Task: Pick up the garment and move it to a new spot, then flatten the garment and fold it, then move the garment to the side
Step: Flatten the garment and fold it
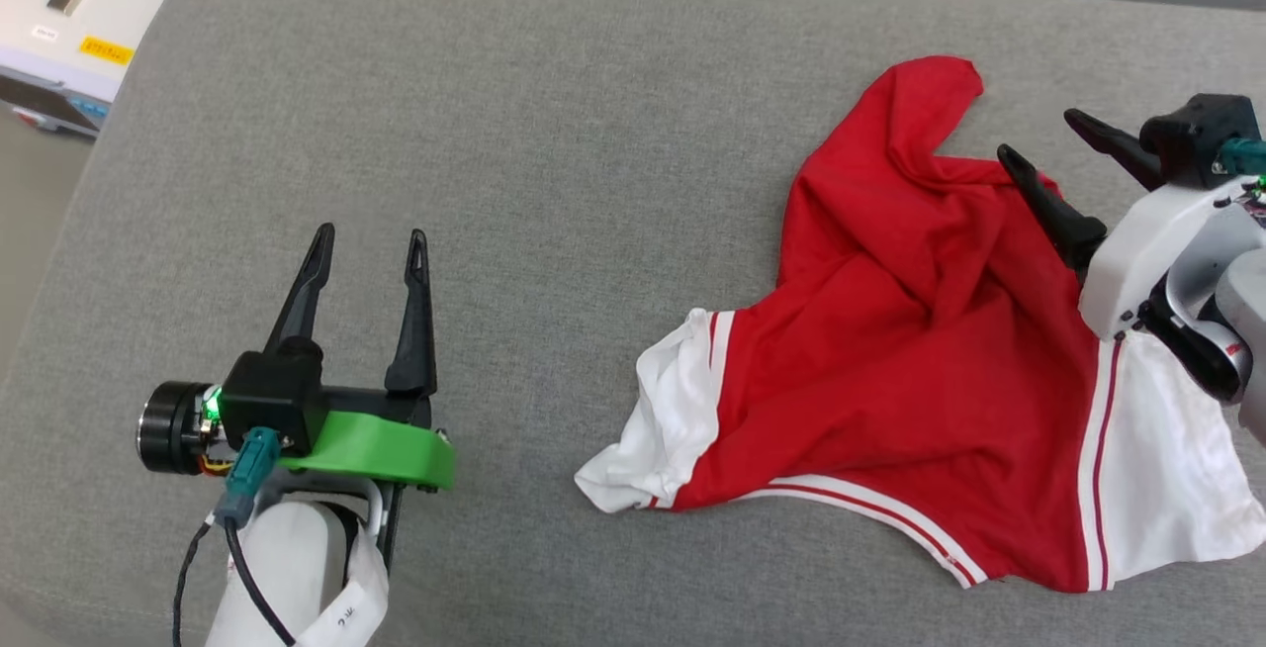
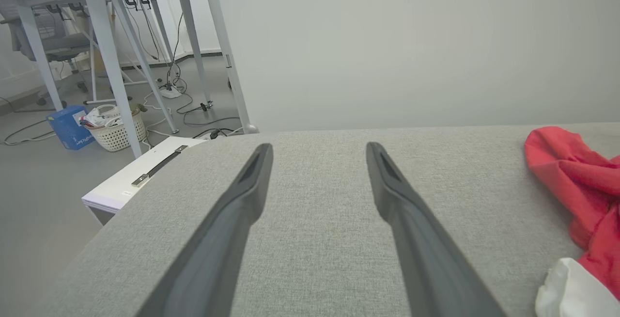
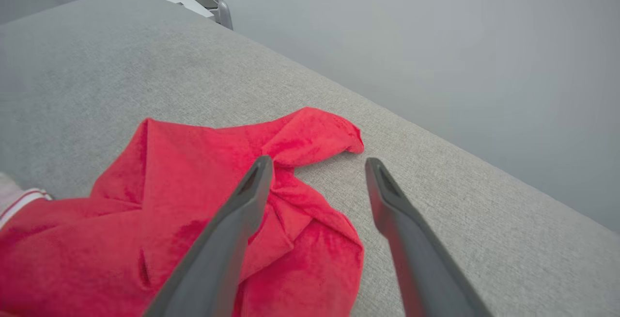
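Note:
The garment [image 1: 920,330], red with white sleeves and red-white striped trim, lies crumpled on the right half of the grey cushion [image 1: 554,182]; its plain side faces up. My right gripper [image 1: 1039,138] stands open over the garment's upper right edge, with one finger above the red cloth and the other above bare cushion. In the right wrist view the garment [image 3: 193,200] spreads under the open right gripper [image 3: 317,162], nothing between the fingers. My left gripper [image 1: 374,236] hovers open at the lower left, well clear of the garment. The left wrist view has the open left gripper [image 2: 317,147] and the garment [image 2: 576,181] at the right edge.
A white low table [image 1: 89,14] with a dark strap and yellow label stands beyond the cushion's far left corner. White desk legs [image 2: 111,50], cables, a basket [image 2: 116,130] and a blue box [image 2: 68,128] are on the floor behind. A grey wall backs the cushion.

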Controlling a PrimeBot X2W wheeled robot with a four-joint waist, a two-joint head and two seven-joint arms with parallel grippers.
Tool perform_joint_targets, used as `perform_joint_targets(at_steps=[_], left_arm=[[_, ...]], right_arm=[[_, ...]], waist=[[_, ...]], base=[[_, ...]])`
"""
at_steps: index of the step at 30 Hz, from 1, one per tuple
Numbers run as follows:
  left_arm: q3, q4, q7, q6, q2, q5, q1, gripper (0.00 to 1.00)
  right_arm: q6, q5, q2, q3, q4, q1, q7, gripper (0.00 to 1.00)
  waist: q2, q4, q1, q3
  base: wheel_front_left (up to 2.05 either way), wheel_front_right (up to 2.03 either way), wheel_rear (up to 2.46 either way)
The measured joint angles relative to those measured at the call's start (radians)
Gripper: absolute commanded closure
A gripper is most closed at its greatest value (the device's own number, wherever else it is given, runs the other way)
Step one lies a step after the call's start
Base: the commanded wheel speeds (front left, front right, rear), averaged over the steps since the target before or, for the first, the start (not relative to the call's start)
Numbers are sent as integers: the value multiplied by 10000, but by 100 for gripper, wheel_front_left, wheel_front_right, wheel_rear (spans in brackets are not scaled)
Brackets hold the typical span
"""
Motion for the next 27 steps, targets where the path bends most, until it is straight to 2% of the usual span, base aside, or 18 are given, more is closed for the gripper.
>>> perform_joint_targets(at_steps=[3, 7, 10, 15, 20, 23, 27], left_arm=[[-174, 157, 0, -420, 424, -6, -106, 0], [-825, 500, 332, -706, 1145, -364, -663, 0], [-1760, 454, 1367, -757, 1856, -1185, -1360, 0], [-3580, -52, 3933, -765, 3277, -3622, -2237, 0], [-4934, -510, 6443, -765, 4451, -5451, -2786, 0], [-5860, -796, 7706, -765, 5078, -6044, -2919, 0], [-6930, -1267, 8646, -765, 5565, -6412, -2981, 0]], right_arm=[[0, -349, -38, -878, -531, 701, -132, 0], [0, -1095, -173, -2334, -1402, 1810, -134, 0], [0, -1685, -182, -3260, -1893, 2814, -134, 0], [0, -2433, 104, -4592, -2533, 4233, -134, 0], [0, -2972, 514, -5496, -3172, 5048, -8, 0], [0, -3273, 681, -5950, -3536, 5382, 209, 0], [0, -3574, 823, -6500, -3996, 5672, 449, 0]], waist=[[0, -176, 0, -399], [0, -424, 0, -786], [0, -639, 0, -987], [0, -1001, 0, -1183], [0, -1298, 0, -1257], [0, -1437, -1, -1243], [0, -1554, 0, -1095]], base=[[0, 0, 0], [0, 0, 0], [0, 0, 0], [0, 0, 0], [0, 0, 0], [0, 0, 0], [0, 0, 0]])
